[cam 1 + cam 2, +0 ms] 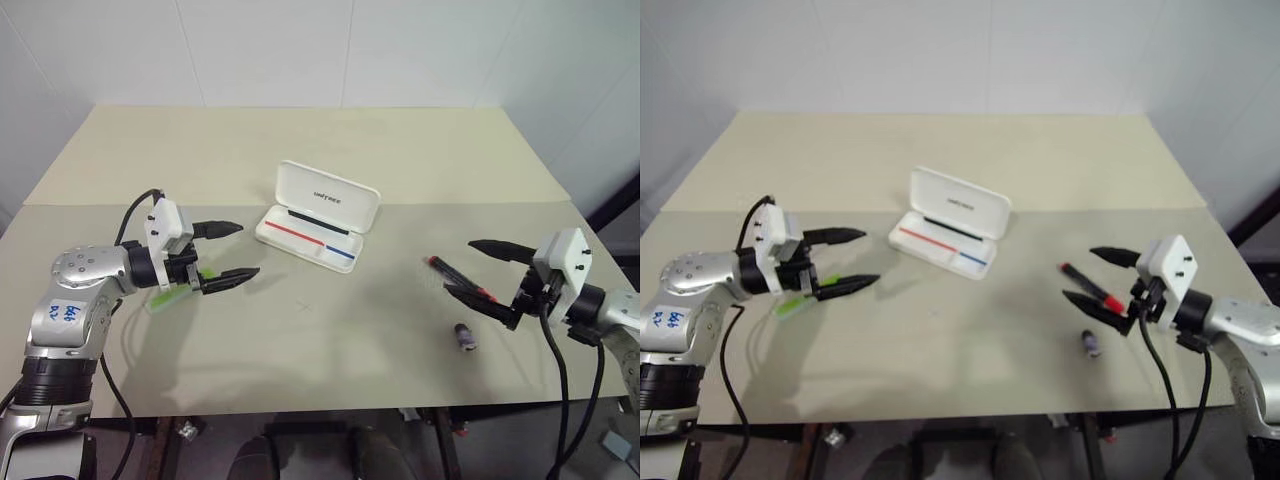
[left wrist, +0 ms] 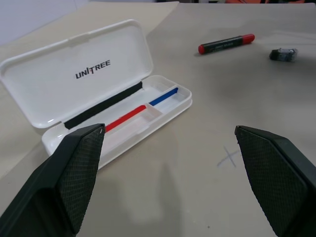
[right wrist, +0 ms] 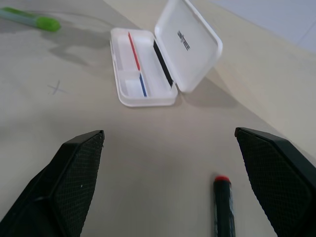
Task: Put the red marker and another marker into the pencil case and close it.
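The white pencil case (image 1: 310, 228) lies open at the table's middle, its lid (image 1: 328, 196) tipped back with dark lettering. Right of it lies the red marker (image 1: 455, 277), red ends and dark middle, flat on the table. My right gripper (image 1: 458, 266) hovers open over it, its lower finger crossing the marker's near end. In the right wrist view the marker's red tip (image 3: 223, 207) sits between the spread fingers. The lime-green marker (image 1: 175, 295) lies at the left, partly under my open left gripper (image 1: 249, 250), which points toward the case (image 2: 185, 101).
A small grey cylindrical stub (image 1: 464, 336) lies near the front edge, just below the red marker. A faint pencilled cross (image 2: 228, 157) marks the table in front of the case. White walls stand behind the table's far edge.
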You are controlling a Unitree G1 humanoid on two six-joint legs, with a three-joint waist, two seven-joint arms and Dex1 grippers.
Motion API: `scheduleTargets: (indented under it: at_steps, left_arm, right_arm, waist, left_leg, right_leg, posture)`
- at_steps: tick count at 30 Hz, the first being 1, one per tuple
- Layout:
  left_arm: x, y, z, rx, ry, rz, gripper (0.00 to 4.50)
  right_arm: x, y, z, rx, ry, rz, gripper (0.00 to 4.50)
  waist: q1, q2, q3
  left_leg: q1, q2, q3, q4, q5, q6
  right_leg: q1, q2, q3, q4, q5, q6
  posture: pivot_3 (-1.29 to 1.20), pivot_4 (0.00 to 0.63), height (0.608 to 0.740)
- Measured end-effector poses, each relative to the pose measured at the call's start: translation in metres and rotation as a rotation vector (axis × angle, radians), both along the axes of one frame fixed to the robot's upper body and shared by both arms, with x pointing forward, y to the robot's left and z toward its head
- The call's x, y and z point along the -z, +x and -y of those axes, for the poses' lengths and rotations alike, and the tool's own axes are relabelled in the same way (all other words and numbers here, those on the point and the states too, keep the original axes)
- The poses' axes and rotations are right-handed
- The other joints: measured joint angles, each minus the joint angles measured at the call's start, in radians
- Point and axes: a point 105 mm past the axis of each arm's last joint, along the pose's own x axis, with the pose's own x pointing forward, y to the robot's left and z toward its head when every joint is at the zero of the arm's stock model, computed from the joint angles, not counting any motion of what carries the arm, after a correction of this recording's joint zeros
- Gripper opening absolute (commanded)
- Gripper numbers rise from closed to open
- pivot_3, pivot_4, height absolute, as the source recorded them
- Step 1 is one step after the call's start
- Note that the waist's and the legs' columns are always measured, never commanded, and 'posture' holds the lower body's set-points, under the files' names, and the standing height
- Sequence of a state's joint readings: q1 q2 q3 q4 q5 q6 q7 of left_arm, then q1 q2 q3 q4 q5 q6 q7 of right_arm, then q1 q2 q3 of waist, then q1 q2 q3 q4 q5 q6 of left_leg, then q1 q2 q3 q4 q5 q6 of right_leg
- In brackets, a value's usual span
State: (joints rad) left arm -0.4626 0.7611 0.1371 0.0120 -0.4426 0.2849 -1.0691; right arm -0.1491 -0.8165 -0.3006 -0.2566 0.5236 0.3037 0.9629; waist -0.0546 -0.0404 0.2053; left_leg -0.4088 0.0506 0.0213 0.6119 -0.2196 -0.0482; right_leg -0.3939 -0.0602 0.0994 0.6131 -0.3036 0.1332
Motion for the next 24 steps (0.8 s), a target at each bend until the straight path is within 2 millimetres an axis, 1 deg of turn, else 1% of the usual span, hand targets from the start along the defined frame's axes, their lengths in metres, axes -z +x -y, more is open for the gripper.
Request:
scheduleTargets:
  at_steps: [4,7,9,11,13,17,20,22,24]
  left_arm:
    - [-0.002,0.0,0.001,0.011,0.003,0.006,4.48]
    - [-0.003,0.0,0.001,0.016,0.004,0.01,4.48]
    - [-0.009,0.001,0.003,0.03,0.007,0.023,4.48]
    - [-0.016,0.003,0.002,0.045,0.016,0.036,4.48]
    - [-0.019,0.005,-0.001,0.044,0.04,0.045,4.48]
    - [-0.017,0.005,-0.006,0.046,0.052,0.033,4.48]
    - [-0.017,0.004,-0.014,0.044,0.083,0.018,4.48]
    - [-0.017,0.004,-0.02,0.032,0.098,0.012,4.48]
    - [-0.018,0.004,-0.024,0.022,0.103,0.012,4.5]
  right_arm:
    - [-0.005,0.013,-0.005,-0.006,0.011,0.049,4.5]
    - [0.002,0.018,-0.005,0.0,0.011,0.03,4.5]
    - [-0.001,0.022,-0.009,-0.01,0.013,0.016,4.5]
    - [-0.008,0.026,-0.02,-0.044,0.001,0.012,4.5]
    - [-0.011,0.026,-0.033,-0.082,-0.035,-0.002,4.5]
    - [-0.004,0.03,-0.053,-0.12,-0.095,-0.062,4.5]
    - [-0.007,0.033,-0.078,-0.178,-0.101,-0.062,4.5]
    - [0.003,0.032,-0.088,-0.203,-0.122,-0.09,4.5]
    - [0.011,0.035,-0.093,-0.209,-0.136,-0.113,4.1]
  waist:
    - [0.001,0.0,0.0]
    - [0.002,0.0,0.0]
    - [0.003,0.0,0.0]
    - [0.002,0.0,0.0]
    - [-0.001,0.0,0.0]
    - [-0.002,0.0,0.0]
    - [-0.005,0.0,0.0]
    - [-0.002,0.0,0.0]
    - [0.002,0.0,0.0]
  left_leg:
    - [0.0,0.0,0.0,0.0,0.0,0.0]
    - [0.0,0.0,0.0,0.0,0.0,0.0]
    - [-0.001,0.0,0.0,0.0,0.0,0.0]
    - [0.0,0.0,0.0,0.001,0.0,0.0]
    - [0.0,0.0,0.0,0.001,0.0,0.0]
    - [0.0,0.0,0.0,0.001,0.0,0.0]
    - [0.0,0.0,0.0,0.0,0.0,0.0]
    - [0.0,0.0,0.0,0.0,0.0,0.0]
    - [-0.002,0.0,0.0,0.001,0.0,0.0]
  right_leg:
    - [0.0,0.0,0.0,0.0,0.0,0.0]
    - [0.0,0.0,0.0,0.0,0.0,0.001]
    - [-0.001,0.0,0.0,0.001,0.001,0.002]
    - [-0.001,0.0,0.0,0.003,0.001,0.003]
    - [-0.001,0.0,0.0,0.004,0.001,0.002]
    - [-0.003,0.0,0.0,0.006,0.0,0.001]
    - [-0.004,0.0,0.0,0.006,0.0,0.001]
    - [-0.004,0.001,0.0,0.007,0.0,0.001]
    - [-0.005,0.0,0.0,0.007,-0.001,0.0]
  posture:
    - [0.0,0.15,0.74]
    - [0.0,0.15,0.74]
    - [0.0,0.15,0.74]
    - [0.0,0.15,0.74]
    - [0.0,0.15,0.74]
    - [0.0,0.15,0.74]
    - [0.0,0.15,0.74]
    - [0.0,0.15,0.74]
    - [0.0,0.15,0.74]
